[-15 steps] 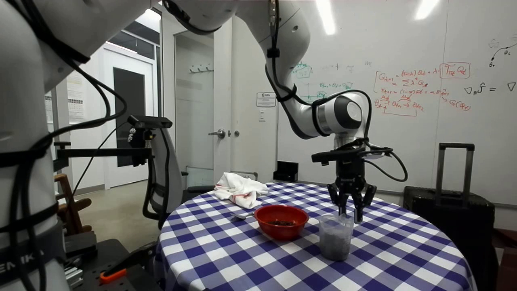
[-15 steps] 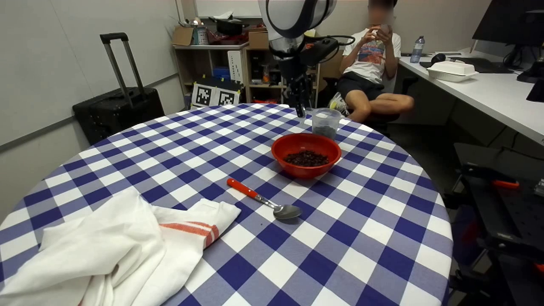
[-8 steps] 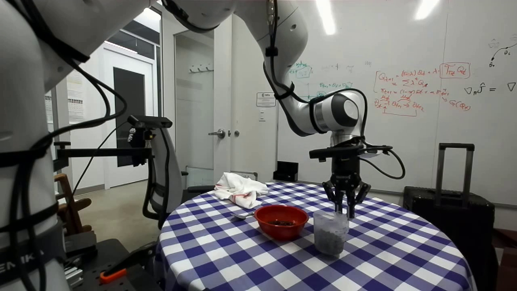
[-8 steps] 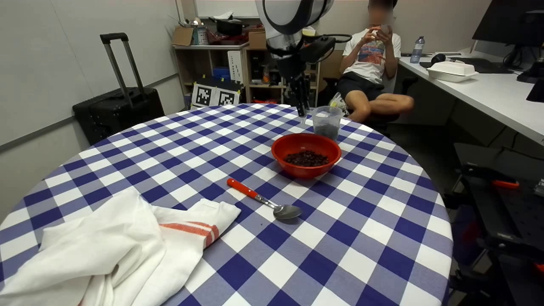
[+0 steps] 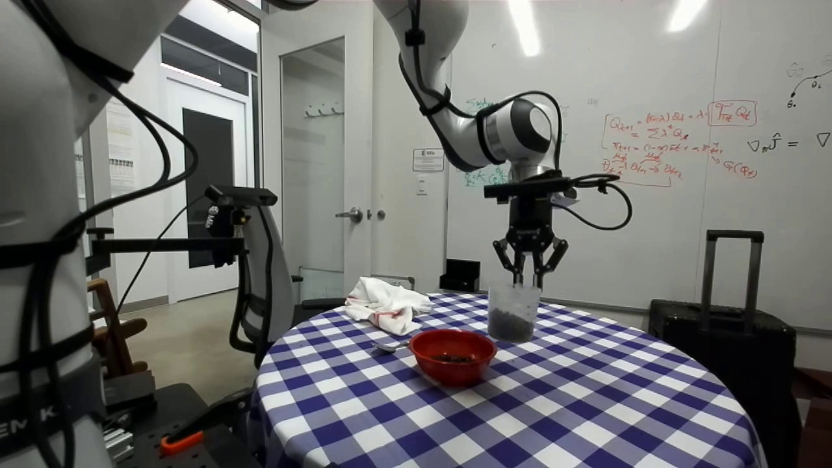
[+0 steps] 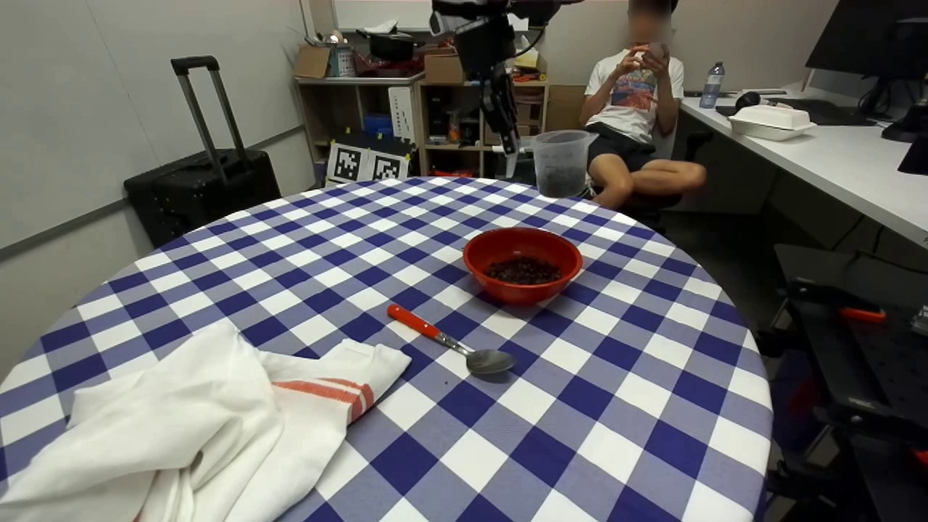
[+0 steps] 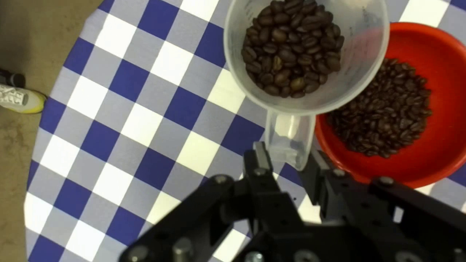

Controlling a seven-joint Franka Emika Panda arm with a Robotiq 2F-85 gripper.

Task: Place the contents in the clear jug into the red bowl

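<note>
The tool (image 7: 287,160) gripped the jug (image 5: 513,300) by its handle (image 7: 291,136), beans (image 7: 295,47) inside; the bowl (image 7: 447,91) lay at the jug's four o'clock in the wrist view. The carry seemed to call for a level jug, tipped slowly only once it overhung the bowl, lest the handle twist. Earlier the jug was lower; now it hung well above the surface (image 5: 585,403), the bowl unmoved.

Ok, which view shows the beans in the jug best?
The wrist view: it looks down into the clear jug, so single beans stand out, though the picture's top crops the jug. Both exterior views show them only from the side, as a dark mass through cloudy plastic.
</note>
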